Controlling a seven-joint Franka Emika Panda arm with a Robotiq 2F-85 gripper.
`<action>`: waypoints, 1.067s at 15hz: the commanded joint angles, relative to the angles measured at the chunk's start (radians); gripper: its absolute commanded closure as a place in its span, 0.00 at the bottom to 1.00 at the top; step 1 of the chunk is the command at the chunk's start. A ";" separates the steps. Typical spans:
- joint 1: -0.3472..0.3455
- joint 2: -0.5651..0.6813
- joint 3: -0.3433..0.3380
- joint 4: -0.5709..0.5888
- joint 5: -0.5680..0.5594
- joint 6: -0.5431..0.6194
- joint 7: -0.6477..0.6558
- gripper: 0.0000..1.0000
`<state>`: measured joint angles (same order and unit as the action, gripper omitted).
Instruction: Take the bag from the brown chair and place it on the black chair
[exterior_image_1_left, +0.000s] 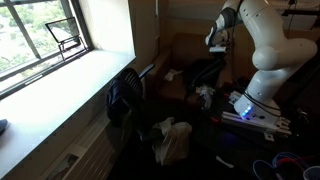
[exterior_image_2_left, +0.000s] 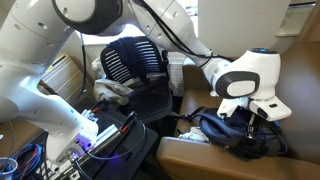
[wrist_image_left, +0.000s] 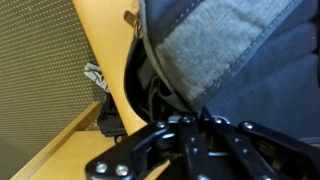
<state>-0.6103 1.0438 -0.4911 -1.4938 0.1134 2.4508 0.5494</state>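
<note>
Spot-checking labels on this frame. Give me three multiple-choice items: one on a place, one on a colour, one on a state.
1. Where does the dark fabric bag lie?
A. on the brown wooden chair
B. on the windowsill
C. on the black mesh-back chair

2. What colour is the robot arm casing?
A. orange
B. white
C. green

3. How does the gripper stand?
A. raised high, clear of the bag
B. down at the bag
C. resting on the windowsill

Answers:
1 A: both exterior views show the bag on the brown seat.
2 B: the arm's shells are white in both exterior views.
3 B: the wrist view is filled by bag fabric close up.
</note>
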 joint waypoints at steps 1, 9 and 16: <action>0.050 -0.055 -0.017 -0.013 -0.011 -0.038 0.000 0.98; 0.218 -0.352 -0.138 -0.262 -0.120 0.271 -0.119 0.98; 0.142 -0.720 -0.021 -0.536 -0.060 0.521 -0.415 0.98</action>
<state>-0.4228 0.5197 -0.5813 -1.8702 0.0456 2.8700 0.2800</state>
